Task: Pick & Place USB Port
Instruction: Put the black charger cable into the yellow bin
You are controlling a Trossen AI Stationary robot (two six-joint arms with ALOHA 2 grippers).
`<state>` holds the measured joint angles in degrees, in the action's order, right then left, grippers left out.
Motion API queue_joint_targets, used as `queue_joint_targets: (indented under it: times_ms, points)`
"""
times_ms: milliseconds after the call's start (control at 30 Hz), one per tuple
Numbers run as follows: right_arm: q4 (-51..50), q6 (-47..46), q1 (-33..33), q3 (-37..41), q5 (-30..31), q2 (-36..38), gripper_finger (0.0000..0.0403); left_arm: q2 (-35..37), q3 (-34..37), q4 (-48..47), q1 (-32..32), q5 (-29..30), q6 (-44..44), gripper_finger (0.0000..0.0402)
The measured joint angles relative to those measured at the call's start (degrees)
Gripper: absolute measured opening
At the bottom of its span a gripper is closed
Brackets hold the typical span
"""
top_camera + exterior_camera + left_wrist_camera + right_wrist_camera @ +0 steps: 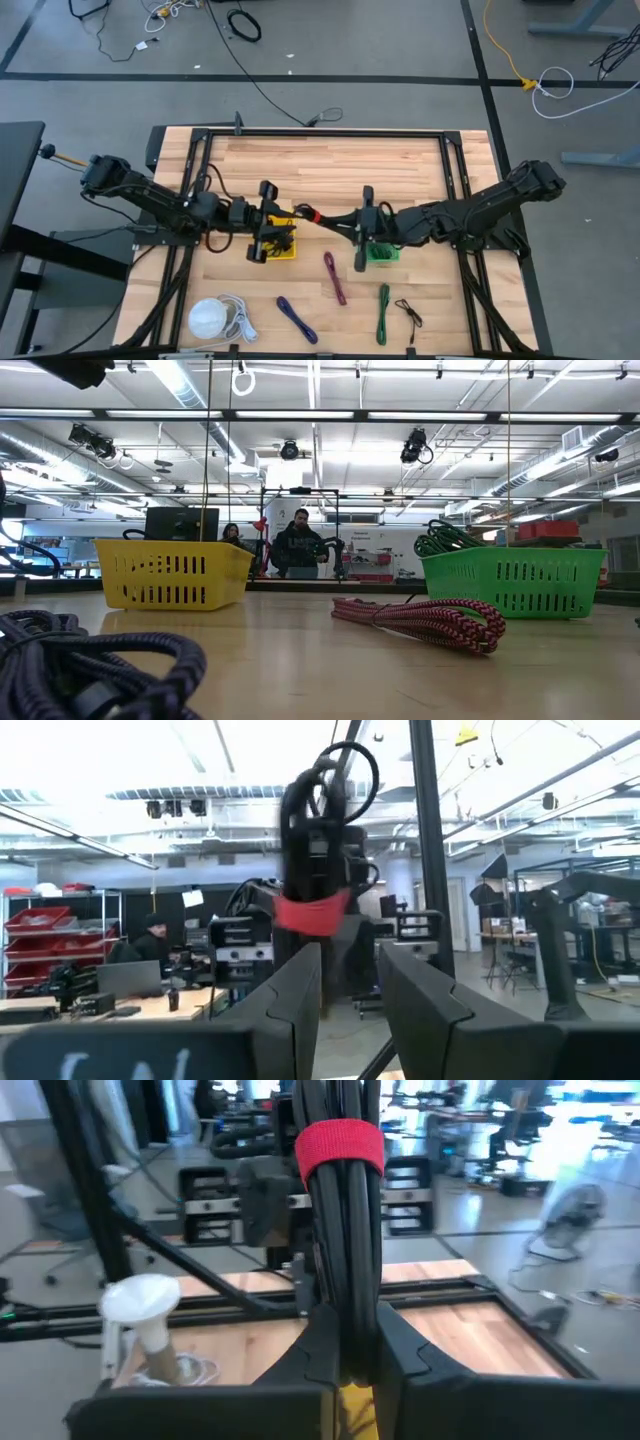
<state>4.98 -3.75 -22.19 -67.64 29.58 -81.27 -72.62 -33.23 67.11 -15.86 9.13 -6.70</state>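
Observation:
A black cable bundle (pixel 325 218) with a red strap (pixel 312 213) hangs level in the air between the yellow basket (pixel 284 248) and the green basket (pixel 381 254). My right gripper (pixel 354 227) comes in from the table's right and is shut on the bundle. My left gripper (pixel 284 222) reaches in from the left above the yellow basket and is open. In the left wrist view its fingers (pixel 300 1000) stand on either side of the strapped end (pixel 315 910); whether they touch it, I cannot tell. Green cables (pixel 445 538) lie in the green basket (pixel 515 580). My right gripper (pixel 355 1355) pinches the black cable bundle (pixel 345 1250) between its two fingers at the end away from the red strap (pixel 338 1145). The fingers come level from the table's right and lie along the bundle. The bundle is lifted clear and sticks out level toward the left gripper.
On the near half of the table lie a purple cable (pixel 335 278), a blue cable (pixel 296 318), a green cable (pixel 383 312), a small black cable (pixel 408 312) and a white object with a cord (pixel 210 318). A red-and-black braided cable (pixel 420 622) lies between the baskets. People stand beyond the table.

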Motion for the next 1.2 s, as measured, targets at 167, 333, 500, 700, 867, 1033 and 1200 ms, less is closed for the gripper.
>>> queue_joint_targets:
  times_ms: [167, 333, 500, 700, 867, 1033, 1200]
  points:
    - [2.96, 0.59, 1.33, 0.00, -3.29, -2.02, 0.0020, 0.00, 0.00, 0.51, 0.04, 0.01, -0.46, 0.0110]
    - [5.98, 1.26, 2.19, 0.00, -6.48, -3.30, 0.0020, 0.00, 0.00, 0.78, 0.66, 0.06, -0.59, 0.0110]
    - [6.58, 1.23, 3.09, 0.00, -8.11, -4.17, 0.0020, 0.00, 0.00, 0.92, 1.33, -0.88, 0.04, 0.0110]
    - [6.57, 1.25, 3.80, 0.00, -8.36, -4.34, 0.0020, 0.00, -0.02, 1.60, 1.33, -4.00, 0.04, 0.0110]
    - [6.57, 1.21, 4.21, 0.02, -9.70, -4.34, 0.0020, 0.00, -0.02, 1.77, 1.33, -5.39, 0.05, 0.0110]
    - [6.53, 0.17, 4.21, 0.02, -9.71, -4.52, 0.0020, 0.00, -0.02, 1.95, 1.33, -5.53, 0.02, 0.0110]
    - [8.56, -0.08, 4.20, 0.02, -10.11, -6.72, 0.0020, -0.02, -0.03, 2.00, 1.33, -5.37, 0.01, 0.0110]
